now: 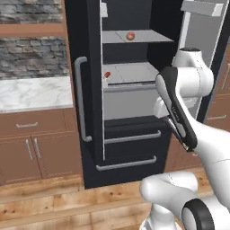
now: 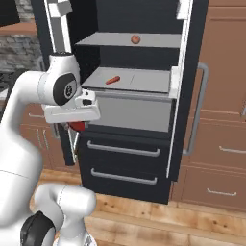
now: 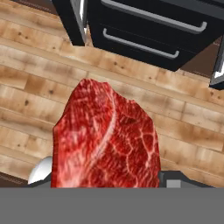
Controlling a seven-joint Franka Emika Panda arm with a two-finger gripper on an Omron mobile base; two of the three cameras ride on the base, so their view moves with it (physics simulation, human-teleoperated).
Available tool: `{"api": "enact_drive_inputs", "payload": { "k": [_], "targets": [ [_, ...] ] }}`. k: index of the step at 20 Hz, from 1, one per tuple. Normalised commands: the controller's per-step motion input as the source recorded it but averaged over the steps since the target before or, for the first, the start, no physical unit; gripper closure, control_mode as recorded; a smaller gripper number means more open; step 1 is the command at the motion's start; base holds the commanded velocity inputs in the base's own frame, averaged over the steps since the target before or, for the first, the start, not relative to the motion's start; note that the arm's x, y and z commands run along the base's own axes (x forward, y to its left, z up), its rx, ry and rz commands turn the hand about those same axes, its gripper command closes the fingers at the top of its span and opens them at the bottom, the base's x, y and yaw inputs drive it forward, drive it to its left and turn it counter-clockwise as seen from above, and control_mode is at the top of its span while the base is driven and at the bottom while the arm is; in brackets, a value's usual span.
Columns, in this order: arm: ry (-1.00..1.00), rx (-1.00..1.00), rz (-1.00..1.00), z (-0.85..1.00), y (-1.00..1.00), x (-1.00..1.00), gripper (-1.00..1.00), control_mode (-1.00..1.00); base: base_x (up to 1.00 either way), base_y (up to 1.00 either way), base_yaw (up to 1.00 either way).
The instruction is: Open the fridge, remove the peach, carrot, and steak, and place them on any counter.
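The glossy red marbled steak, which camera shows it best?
The hand view: the glossy red marbled steak hangs large and close there, over the wooden floor. The right base view gives just a red sliver under the hand. The left base view has the arm in front of that spot.

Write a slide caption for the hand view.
Gripper holds the marbled red steak above the wooden floor, fridge drawers behind.

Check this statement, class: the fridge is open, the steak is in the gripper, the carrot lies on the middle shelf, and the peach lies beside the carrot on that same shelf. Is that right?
Not quite. The peach sits on the shelf above, not beside the carrot; the right base view shows it. The rest holds: the fridge is open, the steak is in the gripper, and the carrot lies on the middle shelf.
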Motion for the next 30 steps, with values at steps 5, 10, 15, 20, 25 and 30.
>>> {"api": "enact_drive_inputs", "payload": {
  "k": [5,10,15,20,25,30],
  "targets": [
    [0.0,0.0,0.0,0.0,0.0,0.0,1.0,1.0,-0.06,1.0,0.0],
    [0.0,0.0,0.0,0.0,0.0,0.0,1.0,1.0,0.09,1.0,0.03],
    [0.0,0.0,0.0,0.0,0.0,0.0,1.0,1.0,0.45,1.0,0.13],
    [0.0,0.0,0.0,0.0,0.0,0.0,1.0,1.0,1.0,1.0,0.11],
    [0.0,0.0,0.0,0.0,0.0,0.0,1.0,1.0,0.46,0.99,0.48],
    [0.0,0.0,0.0,0.0,0.0,0.0,1.0,1.0,0.35,0.8,0.56]
  ]
}}
